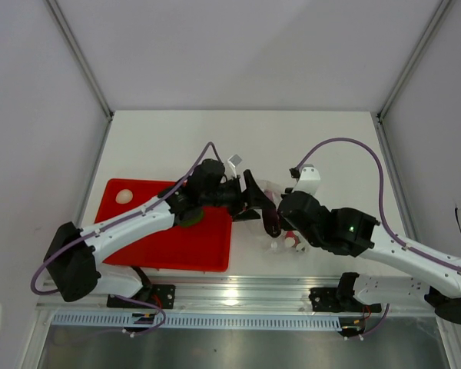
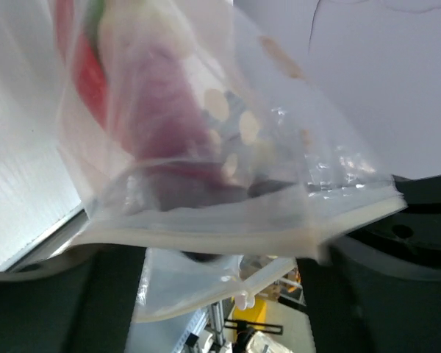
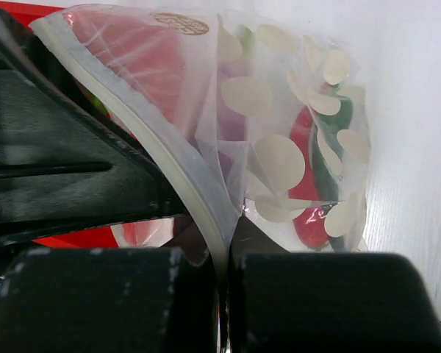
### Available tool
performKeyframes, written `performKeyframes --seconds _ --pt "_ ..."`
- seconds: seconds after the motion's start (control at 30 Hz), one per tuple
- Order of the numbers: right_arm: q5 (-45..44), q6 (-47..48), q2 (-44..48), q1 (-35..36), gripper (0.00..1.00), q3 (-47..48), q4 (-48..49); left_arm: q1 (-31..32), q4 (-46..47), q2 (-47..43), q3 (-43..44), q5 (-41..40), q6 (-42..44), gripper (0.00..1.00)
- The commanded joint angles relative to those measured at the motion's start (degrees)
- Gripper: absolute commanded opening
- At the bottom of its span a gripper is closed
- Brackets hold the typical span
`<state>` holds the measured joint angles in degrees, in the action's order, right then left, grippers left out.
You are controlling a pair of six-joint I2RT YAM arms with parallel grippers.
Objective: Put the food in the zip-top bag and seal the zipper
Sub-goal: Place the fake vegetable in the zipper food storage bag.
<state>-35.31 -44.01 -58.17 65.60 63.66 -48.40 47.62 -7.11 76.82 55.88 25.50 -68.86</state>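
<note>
The right gripper (image 3: 226, 254) is nearest. Its jaws are pressed together on the zipper (image 3: 169, 158), the pale strip along one edge of the bag (image 3: 279, 110). From that pinch the strip runs up and away, past a black finger of the left gripper (image 1: 255, 201). The left gripper's jaws stand wide apart. In the left wrist view the zipper lies across the gap between its fingers (image 2: 51, 309), and they clamp nothing.

The bag is clear plastic printed with white dots, and it hangs between the two grippers. Three pieces of food show through it: one red chili (image 3: 303, 176), one green pepper (image 3: 325, 158) beside the chili, and one purple eggplant (image 2: 165, 103).

In the top view the bag sits just right of the red tray (image 1: 177, 246), over the white table (image 1: 330, 146). The left arm crosses the tray to reach it. One round green vegetable (image 1: 190, 219) lies on the tray, half hidden under that arm. One small white ball (image 1: 123, 197) rests at the tray's far left corner, well apart from the rest. A few pale bits and a reddish spot show under the right gripper, too small to tell what they are.
</note>
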Motion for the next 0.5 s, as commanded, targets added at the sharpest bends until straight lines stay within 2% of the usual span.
performKeyframes --seconds 0.0,0.07,0.1,0.17,0.37,0.47 --pt "-2.9 -0.8 0.6 0.5 0.0 0.9 0.2 0.1 -1.0 -3.9 2.5 -2.1 6.0 0.82" --pt "-3.0 -0.8 0.7 0.5 0.0 0.9 0.2 0.4 -2.7 -5.5 3.3 -3.1 9.7 0.96" --pt "-3.0 -0.8 0.7 0.5 0.0 0.8 0.2 0.5 -3.6 -5.8 3.5 -2.9 12.0 0.97" --pt "-3.1 -0.7 0.6 0.4 0.0 0.6 0.2 0.5 -5.3 -7.5 4.1 -2.7 13.6 0.98" --pt "-3.0 -0.9 0.2 -0.4 0.0 0.5 -0.7 1.0 0.8 -15.8 -0.5 -3.8 18.2 0.96" --pt "-2.4 -0.7 0.2 -1.2 0.0 0.0 -1.1 1.0 -2.7 -21.9 -0.5 -7.5 21.3 0.96"
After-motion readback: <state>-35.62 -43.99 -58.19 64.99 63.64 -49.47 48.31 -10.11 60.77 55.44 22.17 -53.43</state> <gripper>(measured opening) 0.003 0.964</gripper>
